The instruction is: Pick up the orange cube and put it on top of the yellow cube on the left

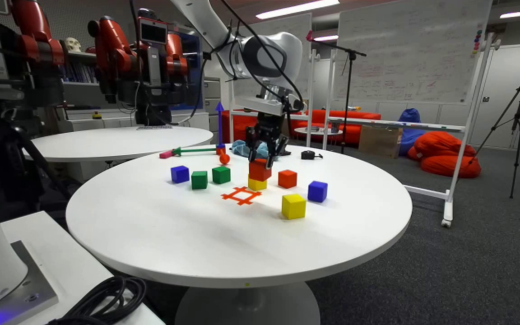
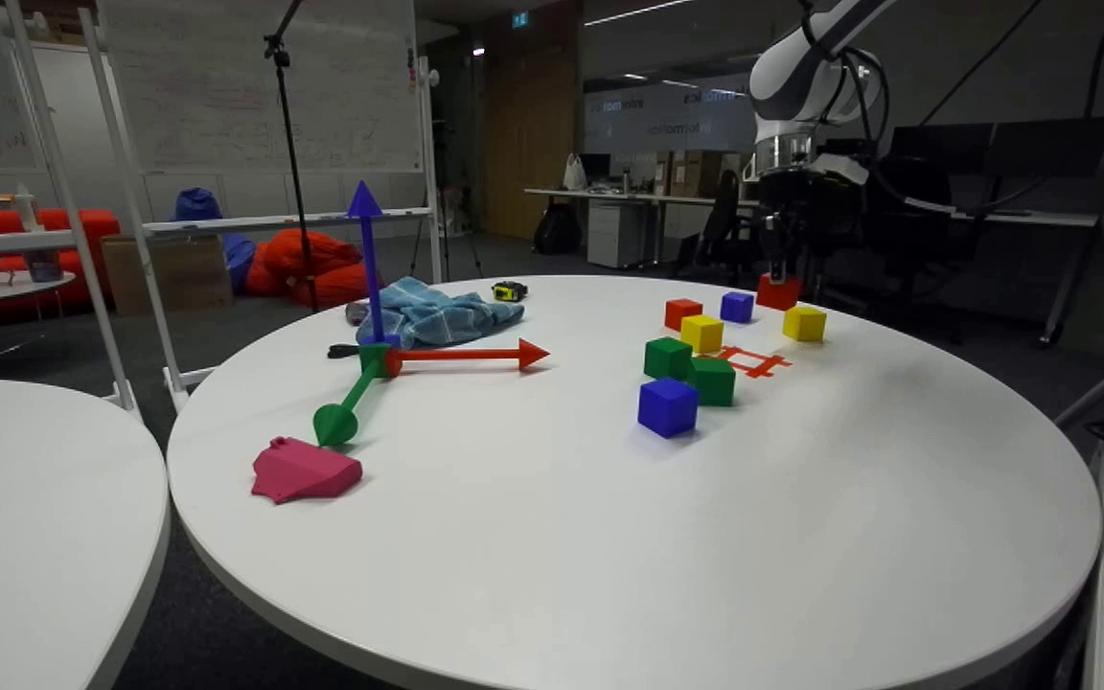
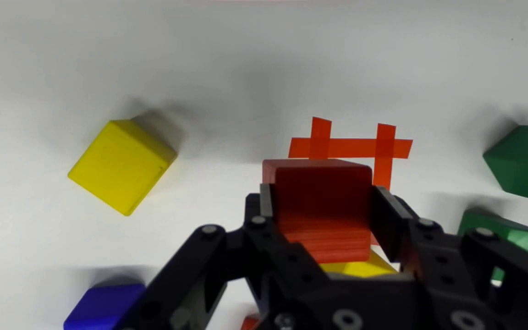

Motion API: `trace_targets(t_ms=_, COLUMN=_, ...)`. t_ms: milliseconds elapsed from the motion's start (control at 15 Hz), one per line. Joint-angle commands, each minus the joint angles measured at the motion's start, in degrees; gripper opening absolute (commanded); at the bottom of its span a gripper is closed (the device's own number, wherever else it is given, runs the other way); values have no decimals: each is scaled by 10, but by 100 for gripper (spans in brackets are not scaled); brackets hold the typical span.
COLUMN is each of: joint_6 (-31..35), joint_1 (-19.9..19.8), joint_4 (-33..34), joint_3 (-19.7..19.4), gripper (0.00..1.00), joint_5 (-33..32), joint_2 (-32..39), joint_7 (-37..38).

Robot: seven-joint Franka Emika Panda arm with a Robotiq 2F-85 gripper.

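End effector point(image 3: 322, 195) has its black, jointed fingers point(image 3: 392, 220) closed against two opposite sides of the orange cube point(image 3: 323, 211), parted only by this block. The cube is held in the air over the round desk point(image 1: 174, 234), whose surface is white and smooth. In the wrist view the cube's flat faces look deep red, and the lower one shows fine parallel lines, similar to wood grain. In an exterior view it overlaps the upper part of the left yellow cube point(image 1: 257, 185), though the two are apart. There, to the right and nearer, stands the right yellow cube point(image 1: 294, 206), with crisp edges. Just beside the left one lies a flat hash-shaped figure of red-orange strips point(image 3: 353, 148). In an exterior view, a crumpled, checked blue cloth point(image 2: 442, 316) lies far left, near a three-arrow model point(image 2: 375, 359) with conical tips.
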Motion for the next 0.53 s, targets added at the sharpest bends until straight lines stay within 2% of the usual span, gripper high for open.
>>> trace_targets(t_ms=0, joint_6=-44, joint_1=8, joint_4=-28, joint_3=1, gripper=29, joint_5=-6, joint_2=-49, joint_7=-2)
trace_targets(t_ms=467, joint_6=-73, joint_1=40, joint_4=-47, joint_3=-3, gripper=29, joint_5=-23, joint_2=-116, joint_7=23)
